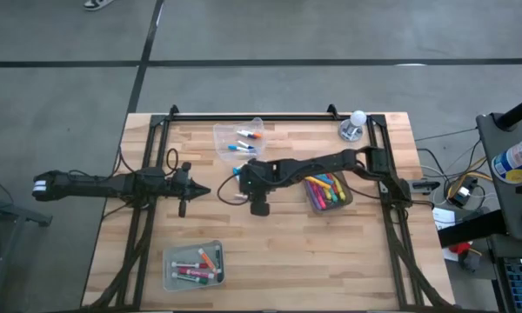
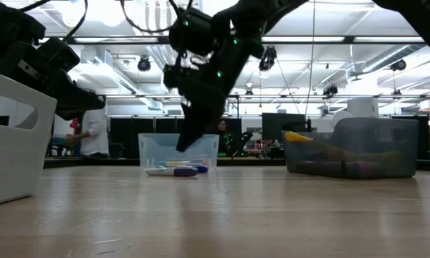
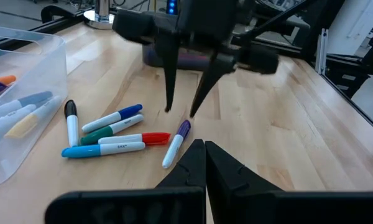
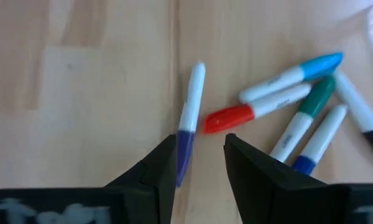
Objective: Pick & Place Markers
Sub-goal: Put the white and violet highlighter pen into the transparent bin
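Several loose markers [image 3: 115, 134] lie flat on the wooden table beside a clear bin [image 3: 25, 93]. One white marker with a purple cap [image 4: 189, 118] lies a little apart from the rest [image 3: 176, 143]. My right gripper [image 4: 199, 162] is open and points down over that marker's purple cap end, fingertips just above it [image 3: 180, 112]. It shows near the table's middle [image 1: 240, 176], and in the low view it hangs over the markers [image 2: 186, 143]. My left gripper [image 3: 205, 162] is shut and waits to the left of the loose markers [image 1: 204, 190].
The clear bin [image 1: 239, 139] near the far edge holds a few markers. A grey bin [image 1: 329, 193] right of centre is full of coloured markers. A third bin [image 1: 194, 265] with markers stands near the near edge. A small white-topped object [image 1: 355, 126] stands at the far right corner.
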{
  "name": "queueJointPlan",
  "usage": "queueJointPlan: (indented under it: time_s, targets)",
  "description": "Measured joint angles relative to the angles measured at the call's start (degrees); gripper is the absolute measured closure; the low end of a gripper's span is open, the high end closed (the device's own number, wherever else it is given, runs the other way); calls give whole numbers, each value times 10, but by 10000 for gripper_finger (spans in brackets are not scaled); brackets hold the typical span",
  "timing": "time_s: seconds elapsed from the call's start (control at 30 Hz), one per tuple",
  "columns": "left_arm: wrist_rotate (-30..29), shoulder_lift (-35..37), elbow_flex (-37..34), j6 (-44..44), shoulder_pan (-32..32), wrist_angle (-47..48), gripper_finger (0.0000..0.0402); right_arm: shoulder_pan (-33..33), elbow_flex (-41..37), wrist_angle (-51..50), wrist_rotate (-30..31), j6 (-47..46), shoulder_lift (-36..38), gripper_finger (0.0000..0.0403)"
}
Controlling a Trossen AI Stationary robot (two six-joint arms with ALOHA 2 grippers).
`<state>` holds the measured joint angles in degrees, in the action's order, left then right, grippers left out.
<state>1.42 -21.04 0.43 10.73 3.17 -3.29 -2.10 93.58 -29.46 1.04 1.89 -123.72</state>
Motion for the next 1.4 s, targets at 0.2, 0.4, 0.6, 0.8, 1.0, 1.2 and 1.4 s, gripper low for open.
queueJointPlan:
  time_s: [0.2, 0.4, 0.6, 0.8, 1.0, 1.2, 1.4]
  targets:
    - [0, 0, 0, 0, 0, 0, 401, 1, -39, 56, 1, -8, -1, 278]
    - [0, 0, 0, 0, 0, 0, 401, 3, -72, 98, 1, -13, -1, 275]
    - [0, 0, 0, 0, 0, 0, 401, 5, -100, 124, 1, -18, -1, 287]
    - [0, 0, 0, 0, 0, 0, 401, 5, -109, 128, 0, -23, -1, 308]
    - [0, 0, 0, 0, 0, 0, 401, 10, -104, 123, 4, -14, -1, 349]
    - [0, 0, 0, 0, 0, 0, 401, 12, -83, 102, 6, -2, 0, 356]
    - [0, 0, 0, 0, 0, 0, 401, 12, -39, 54, 29, 9, 3, 357]
